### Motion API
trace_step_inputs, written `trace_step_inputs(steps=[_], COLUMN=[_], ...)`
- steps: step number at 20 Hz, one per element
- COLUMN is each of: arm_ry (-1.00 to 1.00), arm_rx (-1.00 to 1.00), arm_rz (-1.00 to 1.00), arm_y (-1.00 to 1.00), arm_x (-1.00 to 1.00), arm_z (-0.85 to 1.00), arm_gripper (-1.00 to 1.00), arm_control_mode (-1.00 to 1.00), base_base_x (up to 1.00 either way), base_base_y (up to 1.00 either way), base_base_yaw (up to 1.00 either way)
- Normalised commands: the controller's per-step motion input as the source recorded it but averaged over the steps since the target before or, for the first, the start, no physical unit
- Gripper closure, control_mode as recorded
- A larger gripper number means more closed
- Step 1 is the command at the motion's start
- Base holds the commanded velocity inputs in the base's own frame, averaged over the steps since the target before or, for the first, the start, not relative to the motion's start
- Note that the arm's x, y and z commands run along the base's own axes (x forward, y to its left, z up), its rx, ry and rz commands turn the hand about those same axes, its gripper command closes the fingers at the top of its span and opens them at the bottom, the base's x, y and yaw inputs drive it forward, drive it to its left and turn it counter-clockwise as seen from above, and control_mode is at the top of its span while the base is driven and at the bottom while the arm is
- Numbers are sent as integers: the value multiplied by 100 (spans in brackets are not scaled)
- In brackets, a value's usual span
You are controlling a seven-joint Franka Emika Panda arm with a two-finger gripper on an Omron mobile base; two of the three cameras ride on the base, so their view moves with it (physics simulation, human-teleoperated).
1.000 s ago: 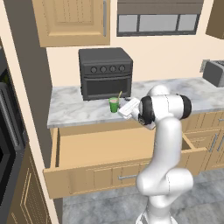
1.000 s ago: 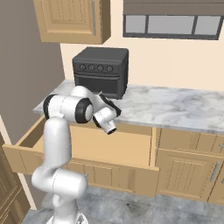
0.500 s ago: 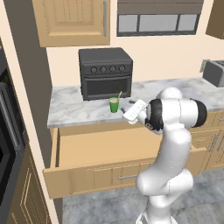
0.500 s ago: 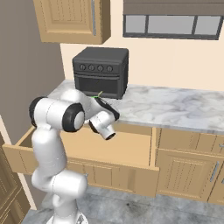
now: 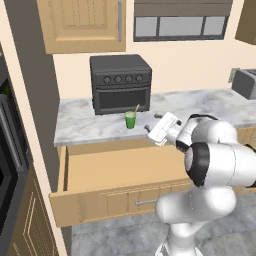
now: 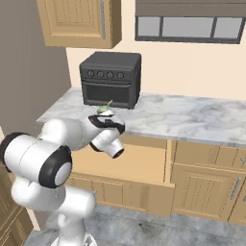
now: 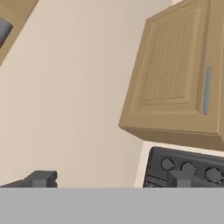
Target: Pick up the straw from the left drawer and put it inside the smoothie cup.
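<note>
Left base view: drawer (image 5: 120,172) pulled out across lower centre, one of it, inside floor bare. Its front panel sits near the bottom of frame, side walls run back under the counter (image 5: 85,125) edge. Right base view shows the same drawer (image 6: 139,166) centre frame, right wall just beside a closed cabinet front (image 6: 204,190).

One cup (image 5: 130,120) on the counter, centre frame, just in front of the oven (image 5: 121,84), set back from the counter's front edge. One straw (image 5: 136,108) stands tilted in the cup, top leaning right. In the right base view the straw (image 6: 108,103) tip and a sliver of green cup (image 6: 102,110) show just above the arm's wrist.

Gripper (image 5: 152,131) sits right of the cup at about counter height, above the middle of the drawer's back edge, apart from the cup. Hand view: fingertips (image 7: 43,178) well apart, a wide gap, nothing between them. That camera points up at wall, one upper cabinet (image 7: 179,83) at upper right and the oven (image 7: 188,168) top at lower right.

Bare counter left of the cup. One toaster (image 5: 246,82) at the far right edge of the left base view.
</note>
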Motion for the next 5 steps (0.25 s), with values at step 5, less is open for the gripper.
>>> trace_step_inputs(steps=[5], arm_ry=[0], arm_rx=[-7], arm_rz=[0], arm_y=[0], arm_x=[-21], arm_z=[86], arm_gripper=[-100], arm_control_mode=[-100], base_base_x=[0], base_base_y=[0], base_base_yaw=[0])
